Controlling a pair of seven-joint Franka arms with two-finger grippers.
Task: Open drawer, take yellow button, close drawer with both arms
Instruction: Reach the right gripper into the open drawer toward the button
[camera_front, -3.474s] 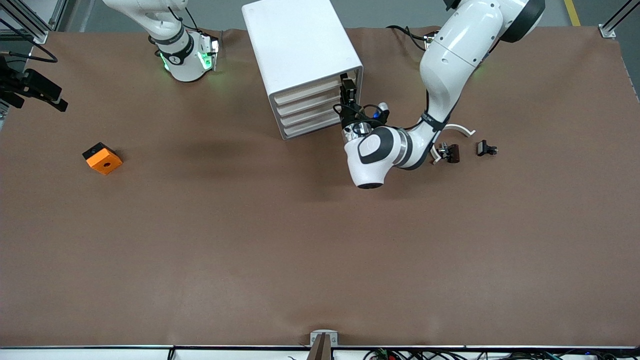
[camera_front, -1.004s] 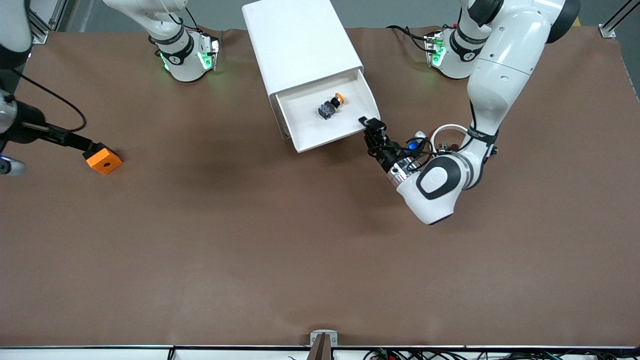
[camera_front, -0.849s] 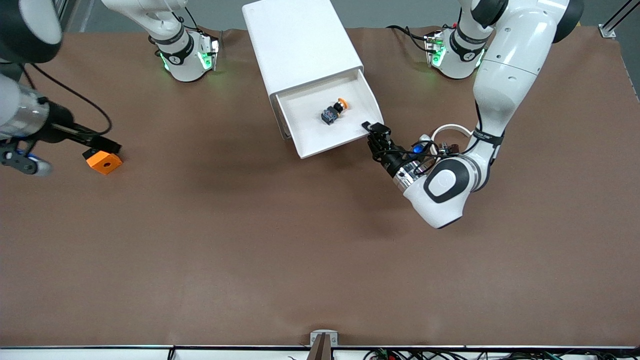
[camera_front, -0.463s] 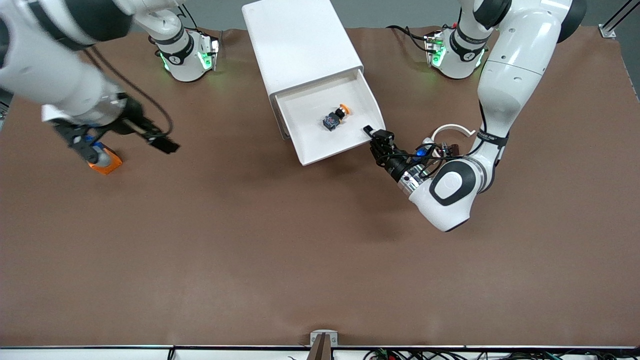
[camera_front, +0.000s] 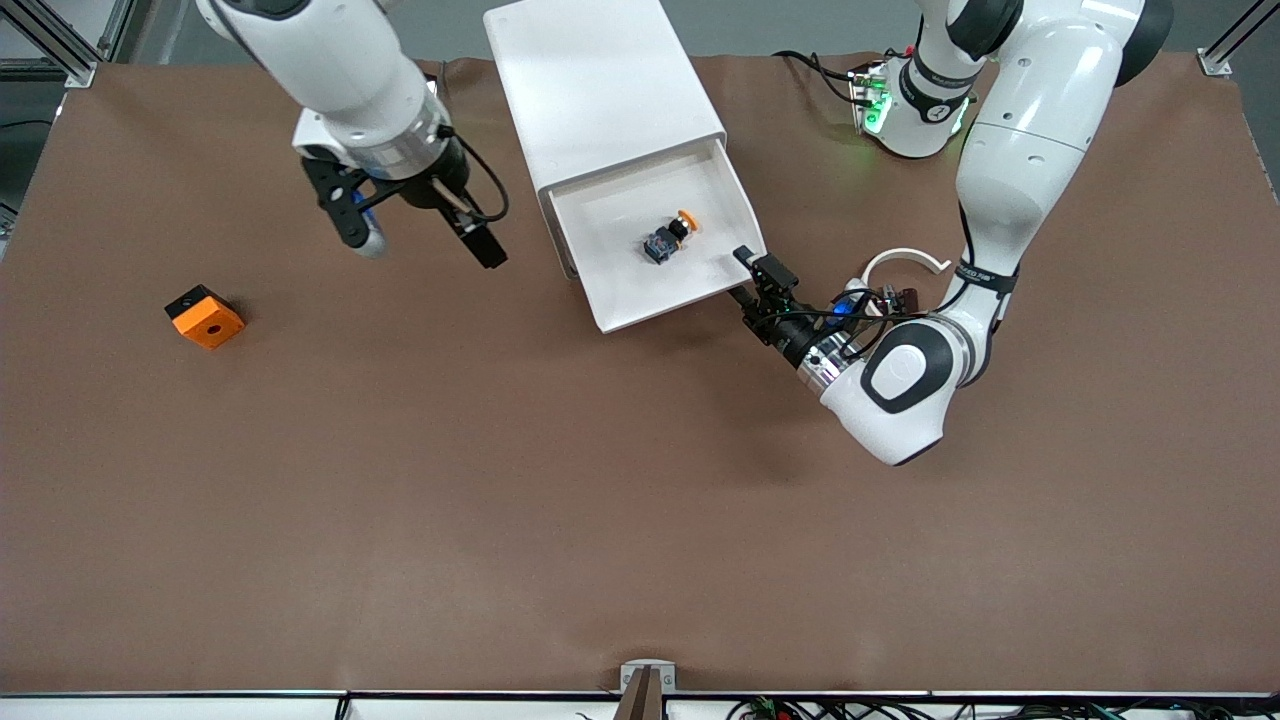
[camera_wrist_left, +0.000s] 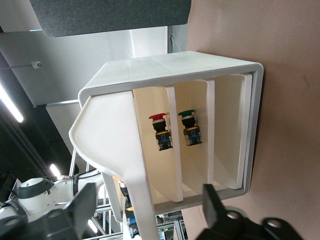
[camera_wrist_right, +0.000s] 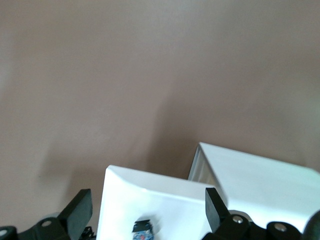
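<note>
A brown mat covers the table (camera_front: 500, 480), with grey floor showing along the edge where the arm bases stand and metal frame posts at its corners. The white box cabinet (camera_front: 600, 85) sits on it between the two bases, its topmost drawer (camera_front: 712, 188) pulled out; the button (camera_front: 667, 237) lies inside that drawer, orange cap pointing toward the cabinet. The left wrist view looks in under the drawer at the lower trays, where a red-capped button (camera_wrist_left: 160, 131) and a green-capped button (camera_wrist_left: 190, 128) sit side by side. The left gripper (camera_front: 758, 282) is at the drawer's front corner, jaws parted and holding nothing. The right gripper (camera_front: 420, 230) hangs over the mat beside the cabinet, fingers spread wide and empty. An orange block (camera_front: 204, 316) lies toward the right arm's end; a white arc (camera_front: 905, 260) lies near the left arm
</note>
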